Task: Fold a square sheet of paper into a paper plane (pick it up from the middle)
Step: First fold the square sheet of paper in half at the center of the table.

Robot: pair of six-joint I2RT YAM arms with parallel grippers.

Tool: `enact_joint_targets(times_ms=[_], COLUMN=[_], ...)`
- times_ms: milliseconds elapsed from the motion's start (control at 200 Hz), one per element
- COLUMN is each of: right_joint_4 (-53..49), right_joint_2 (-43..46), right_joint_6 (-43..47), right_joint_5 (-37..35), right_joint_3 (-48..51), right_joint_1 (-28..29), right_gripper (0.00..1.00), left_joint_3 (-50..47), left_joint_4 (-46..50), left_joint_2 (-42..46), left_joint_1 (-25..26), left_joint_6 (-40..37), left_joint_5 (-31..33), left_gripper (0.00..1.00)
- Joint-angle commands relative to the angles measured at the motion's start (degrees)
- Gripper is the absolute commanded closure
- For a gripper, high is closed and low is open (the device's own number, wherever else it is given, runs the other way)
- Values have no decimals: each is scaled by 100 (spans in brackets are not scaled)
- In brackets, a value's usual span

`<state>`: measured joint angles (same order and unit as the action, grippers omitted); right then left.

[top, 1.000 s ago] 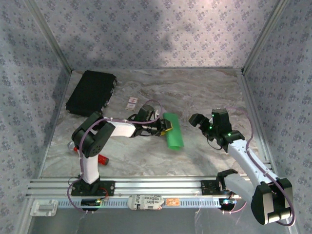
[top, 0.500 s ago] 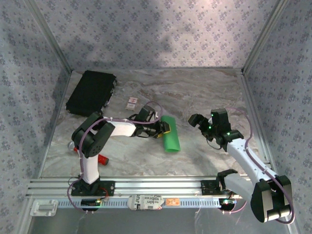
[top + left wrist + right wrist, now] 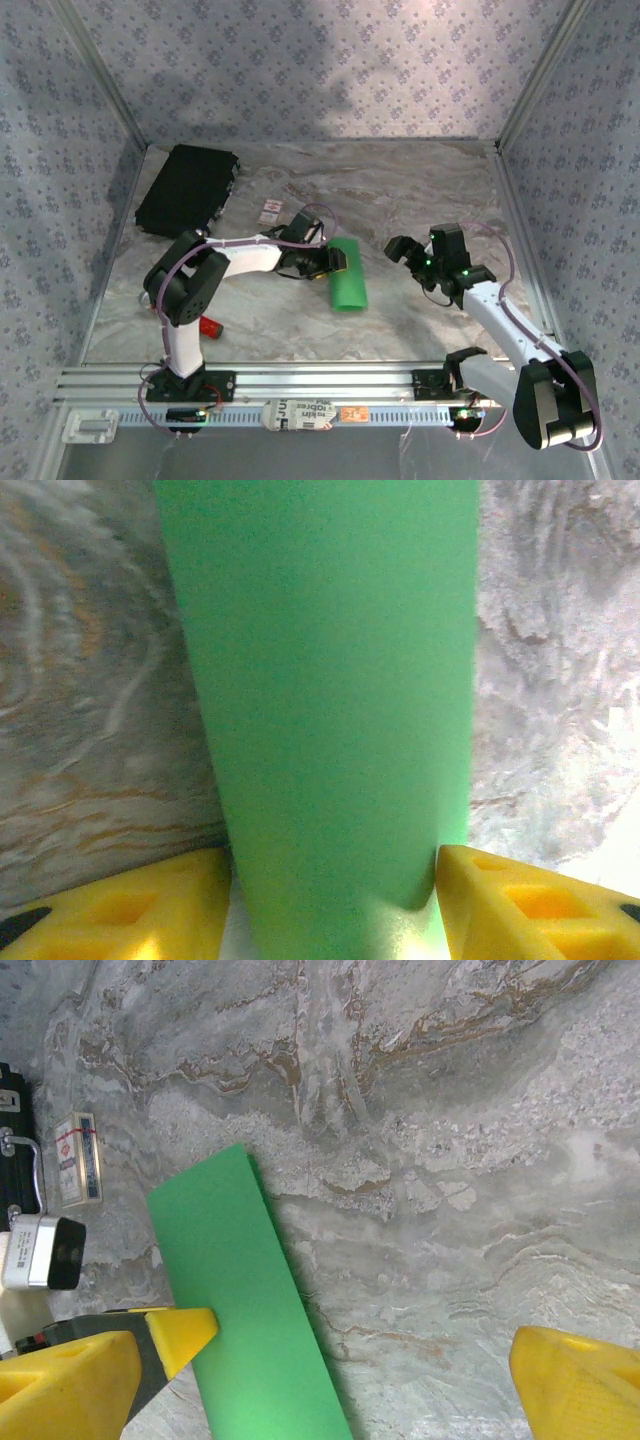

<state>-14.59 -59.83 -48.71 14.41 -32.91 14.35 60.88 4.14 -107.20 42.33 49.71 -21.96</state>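
The left gripper (image 3: 332, 872) sits low over the green paper (image 3: 348, 275). Its yellow fingers (image 3: 125, 908) are spread just wide enough to flank the strip, one against each long edge, and whether they press on it cannot be told. The paper is a long folded strip lying flat about mid-table (image 3: 430, 180) between the two arms, and its end under the fingers is cut off at the bottom of the left wrist view. The right gripper (image 3: 362, 1338) hovers to the strip's right, apart from it, fingers spread wide with nothing between them. Nearer the bases, a red tool (image 3: 210, 326) lies partly hidden behind the left arm (image 3: 190, 290). Farther back lies a small white card (image 3: 270, 210), its marks too small to read. Beyond it a black case (image 3: 188, 187) sits in the far left corner.
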Motion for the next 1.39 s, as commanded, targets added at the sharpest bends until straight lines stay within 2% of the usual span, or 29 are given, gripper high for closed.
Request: enact_joint_targets(times_ms=[0, 275, 685, 1389], right_joint_4=[61, 82, 62, -26], right_joint_2=[-58, -195, -327, -405], right_joint_6=[93, 124, 144, 173], right_joint_5=[35, 64, 49, 27], right_joint_3=[28, -4, -57, -110], right_joint_1=[55, 111, 167, 189], right_gripper=[3, 3, 3, 3], left_joint_3=[143, 139, 432, 1071], left_joint_4=[686, 834, 1361, 2252], left_joint_2=[208, 217, -48, -617], left_joint_1=[5, 29, 53, 284], left_joint_6=[-328, -410, -669, -675], left_joint_5=[389, 508, 624, 1225], left_gripper=[43, 48, 48, 40])
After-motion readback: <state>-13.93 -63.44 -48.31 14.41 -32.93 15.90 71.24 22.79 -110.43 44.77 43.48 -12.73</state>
